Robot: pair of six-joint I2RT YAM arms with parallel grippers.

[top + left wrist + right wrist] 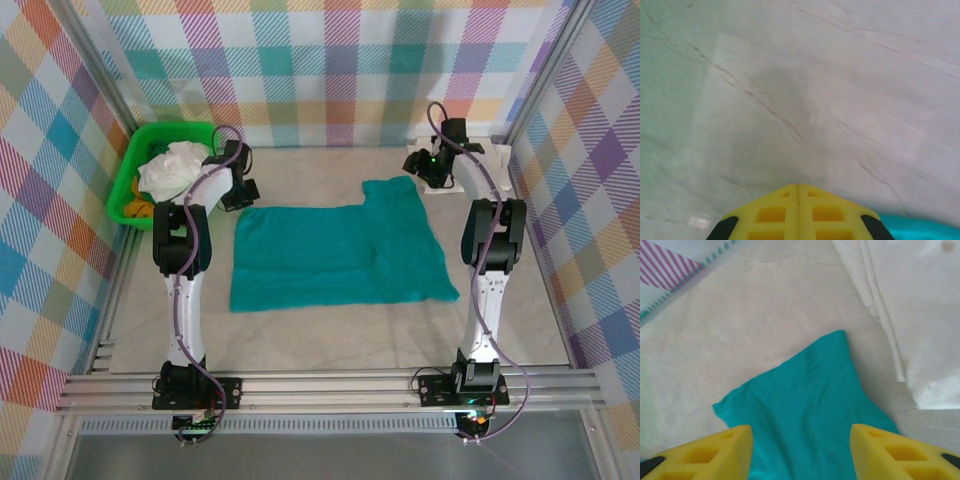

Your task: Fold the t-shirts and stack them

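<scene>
The table [330, 330] carries the teal t-shirt [330, 255] flat across its middle, the green basket [125, 190] of loose shirts [172, 168] in its far left corner and a folded pale shirt [495, 152] in its far right, so I'd judge the teal one's fold is only beginning. The left gripper [240, 195] is clamped shut at the shirt's far left corner; the right gripper [422, 165] hangs wide over the far right sleeve and, I reckon, must close there next. The overhead view gives the layout, while the left wrist view adds yellow fingers [770, 215] pressed together over bare table with teal just beside them, so whether they pinch cloth I cannot tell.
</scene>
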